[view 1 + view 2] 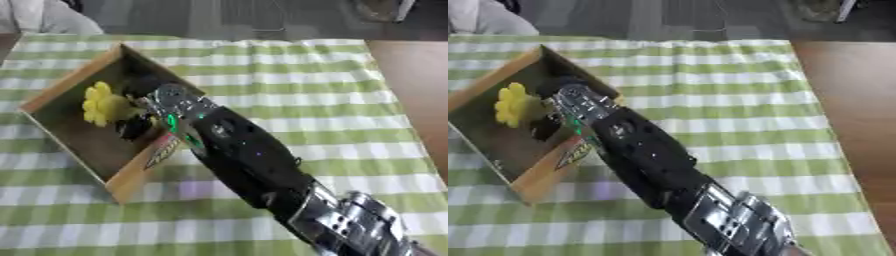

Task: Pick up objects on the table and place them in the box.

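An open wooden box (68,79) lies askew on the left of the green-and-white checked cloth. A yellow lobed thing (101,105) sits inside it toward the far side. My right arm comes in from the lower right and crosses the box's near wall. My right hand (140,124) is inside the box, right beside the yellow thing, and its dark fingers merge with the box's shadowed floor. A logo in orange and dark print (164,150) is on the near wall under my wrist. My left hand shows in neither view.
The checked cloth (297,85) covers the table to the right of the box and behind it. Bare brown tabletop (420,85) runs along the right edge. A grey cloth shape (44,17) shows past the far left corner.
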Motion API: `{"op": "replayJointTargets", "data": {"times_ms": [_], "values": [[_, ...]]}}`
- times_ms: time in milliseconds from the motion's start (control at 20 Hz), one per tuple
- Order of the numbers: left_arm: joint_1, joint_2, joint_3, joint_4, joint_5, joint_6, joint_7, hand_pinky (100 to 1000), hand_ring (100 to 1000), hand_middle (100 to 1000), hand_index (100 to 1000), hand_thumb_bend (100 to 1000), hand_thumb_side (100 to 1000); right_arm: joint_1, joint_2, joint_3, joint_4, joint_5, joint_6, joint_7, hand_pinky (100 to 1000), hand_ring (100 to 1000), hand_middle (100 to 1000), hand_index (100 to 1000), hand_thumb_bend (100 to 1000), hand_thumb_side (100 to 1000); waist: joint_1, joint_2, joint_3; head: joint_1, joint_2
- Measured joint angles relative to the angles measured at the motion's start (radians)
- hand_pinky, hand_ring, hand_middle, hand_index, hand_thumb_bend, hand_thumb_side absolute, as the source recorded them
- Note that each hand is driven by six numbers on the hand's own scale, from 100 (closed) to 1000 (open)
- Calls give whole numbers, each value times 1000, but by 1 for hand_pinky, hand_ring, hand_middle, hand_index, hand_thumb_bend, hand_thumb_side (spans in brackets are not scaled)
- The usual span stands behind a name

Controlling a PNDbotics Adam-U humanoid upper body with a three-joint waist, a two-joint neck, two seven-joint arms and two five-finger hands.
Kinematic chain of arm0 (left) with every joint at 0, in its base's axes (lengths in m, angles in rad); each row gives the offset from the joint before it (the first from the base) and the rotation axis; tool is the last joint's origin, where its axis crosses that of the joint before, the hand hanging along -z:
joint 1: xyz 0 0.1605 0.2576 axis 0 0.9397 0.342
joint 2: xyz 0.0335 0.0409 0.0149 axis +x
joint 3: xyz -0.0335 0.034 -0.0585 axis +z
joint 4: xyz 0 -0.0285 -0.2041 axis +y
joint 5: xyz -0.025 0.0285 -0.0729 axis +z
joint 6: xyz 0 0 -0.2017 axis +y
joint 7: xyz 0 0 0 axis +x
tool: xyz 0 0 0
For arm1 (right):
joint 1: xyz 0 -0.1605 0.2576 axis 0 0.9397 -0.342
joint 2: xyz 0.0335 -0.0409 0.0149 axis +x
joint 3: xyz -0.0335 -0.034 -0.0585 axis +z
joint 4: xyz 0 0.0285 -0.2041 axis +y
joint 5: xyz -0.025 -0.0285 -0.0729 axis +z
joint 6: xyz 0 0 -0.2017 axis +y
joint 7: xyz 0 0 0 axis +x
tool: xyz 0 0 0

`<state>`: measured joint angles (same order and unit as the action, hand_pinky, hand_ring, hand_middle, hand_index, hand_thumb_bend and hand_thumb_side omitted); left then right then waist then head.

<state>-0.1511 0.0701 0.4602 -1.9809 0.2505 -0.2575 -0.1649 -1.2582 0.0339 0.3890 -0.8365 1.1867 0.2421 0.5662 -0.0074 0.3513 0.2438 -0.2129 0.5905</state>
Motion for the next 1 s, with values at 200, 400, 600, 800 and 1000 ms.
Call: {"op": "replayJointTargets", "data": {"times_ms": [200,400,600,800,1000], "values": [[0,0,0,0,0,1,-1,746,645,599,734,100,909,-1,7,-6,3,0,3,12,847,941,768,984,592,655,0,0,1,-1,0],[0,0,0,0,0,1,-2,746,645,599,734,100,909,-6,7,-7,6,0,5,27,864,958,819,1000,747,648,0,0,2,-1,0],[0,0,0,0,0,1,-2,746,646,599,734,100,909,-10,7,-7,-2,-1,5,32,871,956,825,1000,770,649,0,0,2,-1,0],[0,0,0,0,0,1,-2,746,646,599,734,100,909,-25,4,-7,-54,-27,7,31,873,946,805,1000,730,663,0,0,-5,0,0],[0,0,0,0,0,1,-1,746,646,599,734,100,908,-45,-27,-7,-140,-76,13,15,873,934,787,1000,655,759,0,-1,-17,8,0]]}}
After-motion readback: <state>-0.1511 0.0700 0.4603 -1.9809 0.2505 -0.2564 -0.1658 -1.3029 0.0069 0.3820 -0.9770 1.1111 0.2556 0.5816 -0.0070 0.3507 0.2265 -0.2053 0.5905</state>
